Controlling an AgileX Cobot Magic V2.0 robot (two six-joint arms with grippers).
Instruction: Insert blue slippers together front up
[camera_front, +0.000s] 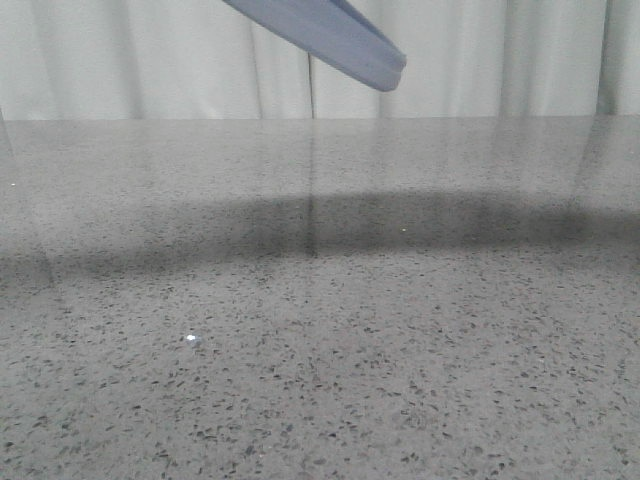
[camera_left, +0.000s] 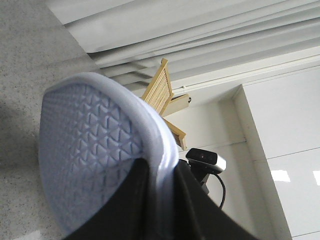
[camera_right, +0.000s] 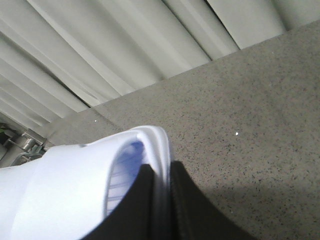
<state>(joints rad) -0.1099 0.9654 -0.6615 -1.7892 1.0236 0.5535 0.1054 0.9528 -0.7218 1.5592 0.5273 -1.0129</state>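
Note:
Each gripper holds one pale blue slipper, lifted off the table. In the left wrist view my left gripper (camera_left: 161, 172) is shut on the rim of a slipper (camera_left: 90, 150) whose triangle-patterned sole faces the camera. In the right wrist view my right gripper (camera_right: 161, 172) is shut on the edge of the other slipper (camera_right: 65, 190); its wide strap and ribbed footbed show. In the front view only one end of a slipper (camera_front: 340, 40) shows at the top, high above the table. Neither gripper shows in the front view. Which slipper that end belongs to I cannot tell.
The grey speckled table (camera_front: 320, 350) fills the front view, with white curtains (camera_front: 480, 50) behind it. A small white speck (camera_front: 192, 341) lies on it at the left. In the left wrist view a wooden rack (camera_left: 162, 95) and a black camera (camera_left: 206, 161) stand beyond the slipper.

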